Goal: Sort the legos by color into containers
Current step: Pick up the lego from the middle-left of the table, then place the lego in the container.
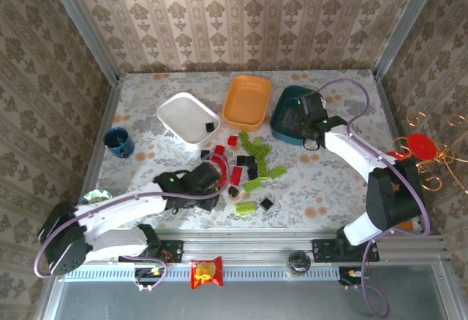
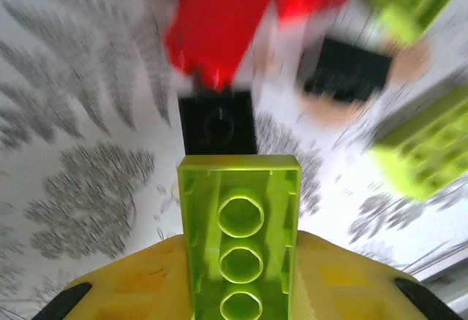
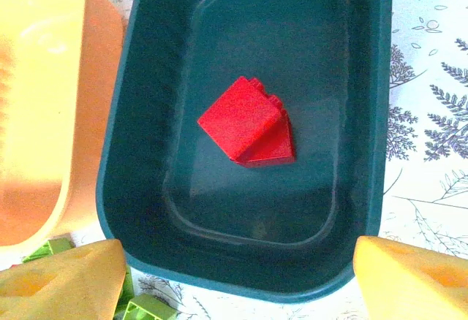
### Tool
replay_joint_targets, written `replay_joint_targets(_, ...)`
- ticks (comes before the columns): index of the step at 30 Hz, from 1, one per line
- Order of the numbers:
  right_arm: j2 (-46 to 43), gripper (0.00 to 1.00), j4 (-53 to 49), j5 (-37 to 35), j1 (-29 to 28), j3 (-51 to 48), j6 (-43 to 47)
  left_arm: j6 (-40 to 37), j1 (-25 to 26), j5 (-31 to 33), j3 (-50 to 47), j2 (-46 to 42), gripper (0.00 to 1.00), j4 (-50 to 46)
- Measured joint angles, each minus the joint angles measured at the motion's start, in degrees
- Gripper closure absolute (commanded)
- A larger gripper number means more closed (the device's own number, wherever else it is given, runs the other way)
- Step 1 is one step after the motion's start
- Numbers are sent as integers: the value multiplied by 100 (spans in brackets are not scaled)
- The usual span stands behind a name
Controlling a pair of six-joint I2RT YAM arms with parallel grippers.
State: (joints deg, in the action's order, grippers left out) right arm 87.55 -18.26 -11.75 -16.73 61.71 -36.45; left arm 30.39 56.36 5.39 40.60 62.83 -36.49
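We find the left gripper (image 2: 240,283) clamped on a long lime-green plastic brick (image 2: 240,218), hollow underside toward its camera, low over the patterned surface (image 1: 329,188) at the loose pile of bricks (image 1: 252,165) — its arm stretched flat across from the left. The right gripper (image 3: 238,261), fingers apart, hangs over the teal plastic tray (image 3: 139,115) where a red brick (image 3: 245,119) lies. A black brick (image 1: 210,126) sits in the white tray (image 1: 179,112) — so lime, we judge, belongs in the orange tray (image 1: 245,101).

**Three trays abreast, bricks below**

Across the upper middle of my overhead view stand the left tray (image 1: 179,112), middle tray (image 1: 247,101) and right tray (image 1: 283,115). One brick (image 1: 210,126) lies in the left tray, another brick (image 3: 248,123) in the right tray. Loose bricks (image 1: 251,163) scatter just below.
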Motion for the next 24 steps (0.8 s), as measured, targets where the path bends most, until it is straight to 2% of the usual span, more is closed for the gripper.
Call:
replay_joint_targets(4,-282,17,94,17,-50,-291,-52,-350,-901,-136,874,96,71,323)
replay_joint_targets(8,-374,17,162,35,-225,-487,-125,-717,-1641,-380,2083,1235,71,1038)
replay_joint_targets(15,-472,17,162,39,-590,-852,-133,-968,-1974,-800,4411,3766,72,1805)
replay_joint_targets(20,-590,17,157,63,-767,-1082,-131,-1012,-2011,-970,5952,5357,72,1711)
replay_joint_targets(24,-800,17,140,164,-927,-1235,-129,-1058,-2015,-1003,6881,6290,71,1375)
